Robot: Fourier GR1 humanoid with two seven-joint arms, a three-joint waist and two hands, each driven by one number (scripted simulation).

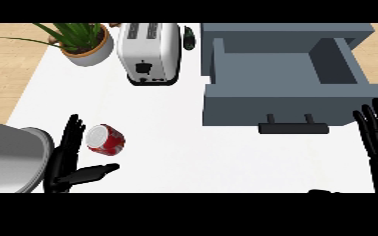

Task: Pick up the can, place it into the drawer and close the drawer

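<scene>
From the head view, the red can (105,139) lies tilted on the white counter (192,155), just beside the straight fingers of the left hand (68,156), whose thumb is spread wide below the can, so the hand is released and holds nothing. The grey drawer (280,105) stands pulled open, well apart to the right. The right hand (367,130) rests unclenched at the right edge, fingers up, beside the drawer's front.

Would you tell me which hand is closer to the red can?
The left hand, open right beside the can; the right hand rests far off by the drawer.
</scene>
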